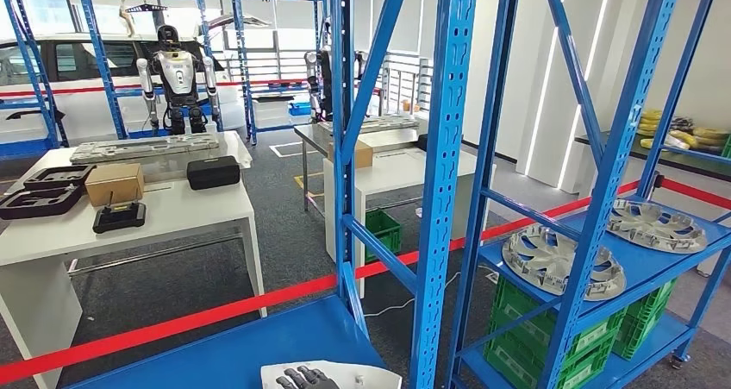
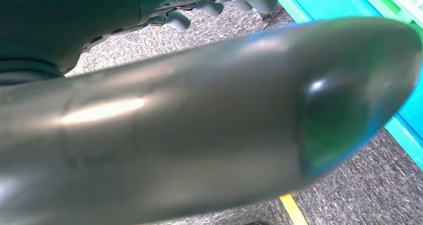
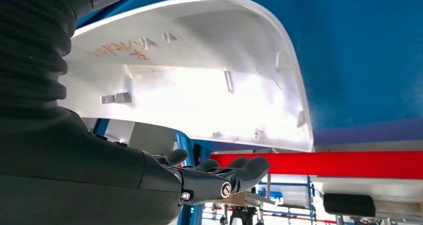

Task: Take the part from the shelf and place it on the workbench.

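The right robot hand [image 3: 219, 177] has its fingers above the white part [image 3: 199, 80] on the blue shelf [image 1: 233, 350], grip unclear; lifting could drop it.

White part [image 1: 362, 377] cut off by head view's lower edge; right robot hand [image 1: 306, 378] partly cropped there.

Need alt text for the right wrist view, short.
The right hand reaches toward a white moulded part on a blue shelf, its dark fingers near the part's edge. Orange handwriting marks the part; a red band runs behind.
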Controlling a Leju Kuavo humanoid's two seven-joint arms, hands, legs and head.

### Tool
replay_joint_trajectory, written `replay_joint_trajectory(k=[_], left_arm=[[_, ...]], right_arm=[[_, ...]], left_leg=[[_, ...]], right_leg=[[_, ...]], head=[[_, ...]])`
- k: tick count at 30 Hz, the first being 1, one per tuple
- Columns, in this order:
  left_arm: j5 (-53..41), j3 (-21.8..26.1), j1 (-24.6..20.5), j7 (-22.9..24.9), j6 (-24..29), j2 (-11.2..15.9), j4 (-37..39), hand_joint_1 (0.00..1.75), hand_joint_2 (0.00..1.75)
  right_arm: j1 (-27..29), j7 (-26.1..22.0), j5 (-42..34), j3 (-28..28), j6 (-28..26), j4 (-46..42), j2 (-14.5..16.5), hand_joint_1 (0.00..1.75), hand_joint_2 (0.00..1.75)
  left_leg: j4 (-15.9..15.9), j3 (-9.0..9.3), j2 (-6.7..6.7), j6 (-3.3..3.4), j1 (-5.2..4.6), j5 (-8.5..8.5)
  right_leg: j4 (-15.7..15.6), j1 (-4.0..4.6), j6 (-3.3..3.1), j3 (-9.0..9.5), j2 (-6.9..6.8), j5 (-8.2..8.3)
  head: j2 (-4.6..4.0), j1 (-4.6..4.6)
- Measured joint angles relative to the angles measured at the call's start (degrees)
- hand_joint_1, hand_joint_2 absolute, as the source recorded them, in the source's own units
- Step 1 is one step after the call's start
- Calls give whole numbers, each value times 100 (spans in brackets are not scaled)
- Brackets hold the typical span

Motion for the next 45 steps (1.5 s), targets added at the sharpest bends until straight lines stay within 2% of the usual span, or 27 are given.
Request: replay_joint_trajectory(k=[17, 29, 30, 33, 34, 37, 41, 45], left_arm=[[0, 0, 1, 16, -2, -32, 2, 0, 0], [-13, 0, 1, 39, -3, -38, 2, 0, 0], [-15, 0, 1, 39, -2, -38, 2, 0, 0], [-25, 0, 1, 37, 4, -38, 2, 0, 0], [-28, 0, 1, 31, 8, -38, 2, 0, 0], [-31, 0, 1, -1, 21, -38, 2, 0, 0], [-32, 0, 0, -72, 47, -40, 2, 0, 175], [-39, 0, -2, -148, 46, -38, 1, 0, 175]], right_arm=[[108, 92, 32, 2, 67, 2, -143, 0, 175], [159, 171, 91, 116, 324, 4, -202, 2, 175], [161, 180, 91, 123, 358, 4, -207, 32, 175], [167, 191, 78, 142, 454, 4, -223, 158, 175], [170, 191, 70, 143, 481, 4, -229, 171, 175], [182, 190, 57, 145, 533, 4, -244, 172, 175], [243, 189, 59, 163, 544, 4, -248, 162, 175], [273, 195, 70, 192, 535, 4, -248, 160, 175]], left_leg=[[0, -32, 0, 1, 0, -3], [0, -32, 0, 3, 0, -4], [0, -32, 0, 3, 0, -4], [0, -32, 0, 3, 0, -4], [0, -32, 0, 3, 0, -4], [0, -33, 1, 3, 0, -4], [0, -41, 5, 4, 0, -6], [0, -38, 17, 4, 0, -9]], right_leg=[[0, 0, 0, 0, 0, -1], [0, 0, 1, -1, 0, -2], [0, 0, 1, -1, 0, -2], [0, 0, 1, -1, 0, -2], [0, 0, 1, -1, 0, -2], [0, 0, 1, -1, 0, -1], [0, -1, 1, -1, 0, -2], [-1, -2, 2, 1, 6, 1]], head=[[0, -2], [0, 0], [0, 0], [0, -2], [0, -2], [0, 0], [0, 0], [0, 1]])
